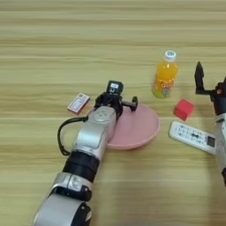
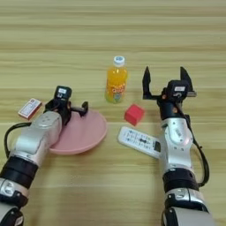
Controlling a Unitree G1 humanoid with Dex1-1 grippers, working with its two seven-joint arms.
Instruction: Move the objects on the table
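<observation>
A large pink plate (image 1: 141, 126) lies in the middle of the table (image 1: 110, 35). My left gripper (image 1: 115, 103) is down at the plate's far left rim, fingers spread and open, with nothing seen between them. A small red-and-white box (image 1: 78, 103) lies flat just left of that gripper. An orange drink bottle (image 2: 116, 81) with a white cap stands upright beyond the plate. My right gripper (image 2: 165, 81) is right of the bottle, open, its two fingers pointing away from me and holding nothing.
A red cube (image 2: 133, 114) sits between the plate and my right arm. A white remote control (image 2: 139, 141) lies near the cube, beside my right forearm. A black cable (image 1: 62, 132) loops off my left forearm.
</observation>
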